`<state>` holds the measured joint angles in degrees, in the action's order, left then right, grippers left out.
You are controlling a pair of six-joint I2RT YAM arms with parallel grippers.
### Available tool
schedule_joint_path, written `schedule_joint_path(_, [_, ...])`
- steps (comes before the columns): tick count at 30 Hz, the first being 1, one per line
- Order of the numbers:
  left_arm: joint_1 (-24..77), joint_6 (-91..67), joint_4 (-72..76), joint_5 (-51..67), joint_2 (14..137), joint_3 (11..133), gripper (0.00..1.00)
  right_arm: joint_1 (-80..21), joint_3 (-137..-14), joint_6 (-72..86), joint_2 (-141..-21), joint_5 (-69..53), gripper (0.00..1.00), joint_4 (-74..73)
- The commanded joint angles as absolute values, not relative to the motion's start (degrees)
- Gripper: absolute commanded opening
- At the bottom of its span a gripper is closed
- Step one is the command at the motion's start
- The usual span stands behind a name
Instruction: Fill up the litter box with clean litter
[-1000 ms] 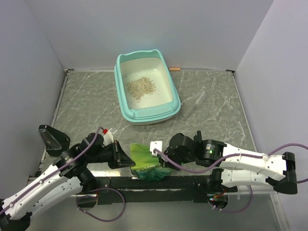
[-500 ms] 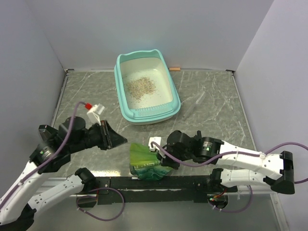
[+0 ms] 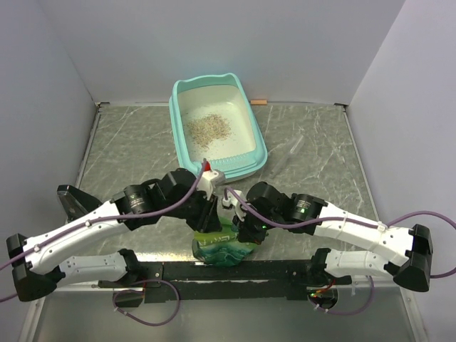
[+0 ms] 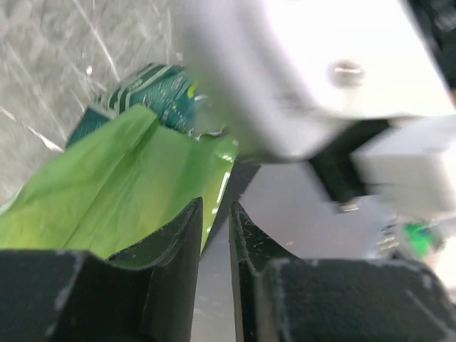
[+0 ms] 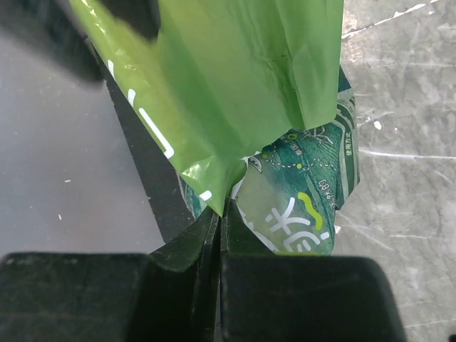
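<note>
The turquoise litter box (image 3: 260,146) stands at the back of the table with a thin patch of clean litter (image 3: 209,128) on its whitish floor. A glossy green bag (image 3: 221,246) sits at the near edge between the arms. My right gripper (image 5: 219,212) is shut on a corner of the bag's upper flap (image 5: 235,85); from above it (image 3: 242,231) is at the bag's right side. My left gripper (image 4: 214,206) stands slightly open over the flap's edge (image 4: 107,185), with nothing between its fingers. From above it (image 3: 211,217) is over the bag's top.
A clear plastic scoop (image 3: 296,148) lies right of the litter box. A small orange-brown piece (image 3: 258,102) lies at the back wall. A black rail (image 3: 285,271) runs along the near edge under the bag. Grey walls close in three sides.
My left arm let go of the bag, pulled away to the left, then swung back over its top with jaws slightly parted. My right gripper shut on the flap's corner.
</note>
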<state>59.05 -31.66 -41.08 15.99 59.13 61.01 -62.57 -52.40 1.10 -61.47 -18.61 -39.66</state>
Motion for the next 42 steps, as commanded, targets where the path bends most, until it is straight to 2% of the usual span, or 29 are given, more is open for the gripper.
schedule_joint_path(1, [63.0,-24.7,-40.9,9.4,59.9,63.5,0.29,-61.5,-51.8,3.6,-61.4,-18.6,0.0,-41.9])
schedule_joint_path(8, [71.3,-28.9,-41.6,0.2,61.3,61.3,0.31,-58.9,-50.5,5.4,-58.9,-18.5,0.0,-40.9])
schedule_joint_path(10, [73.4,-31.7,-43.2,-6.3,61.7,62.1,0.33,-58.7,-50.0,6.2,-58.6,-17.8,0.0,-40.6])
schedule_joint_path(14, [82.9,-32.2,-44.8,-13.6,63.6,63.5,0.35,-58.6,-49.0,6.9,-58.5,-19.6,0.0,-38.3])
schedule_joint_path(17, [87.3,-29.8,-43.8,-14.8,64.9,62.6,0.38,-58.6,-48.5,7.2,-58.4,-20.1,0.0,-37.5])
schedule_joint_path(27, [89.3,-26.1,-42.0,-8.2,62.0,58.3,0.47,-58.0,-46.8,7.6,-56.4,-20.6,0.0,-37.4])
schedule_joint_path(34, [89.7,-28.7,-41.9,-12.3,56.9,55.8,0.48,-58.0,-45.4,8.0,-52.0,-21.7,0.0,-38.0])
schedule_joint_path(37, [89.8,-28.2,-39.3,-11.7,53.1,54.1,0.55,-57.8,-44.4,8.5,-50.4,-22.9,0.0,-37.4])
schedule_joint_path(38, [89.8,-28.1,-39.3,-12.0,52.8,54.1,0.68,-57.8,-44.3,8.5,-50.4,-23.0,0.0,-37.6])
schedule_joint_path(42, [89.8,-26.3,-42.3,-13.8,55.6,56.7,0.67,-57.7,-44.4,8.6,-50.5,-23.9,0.0,-37.5])
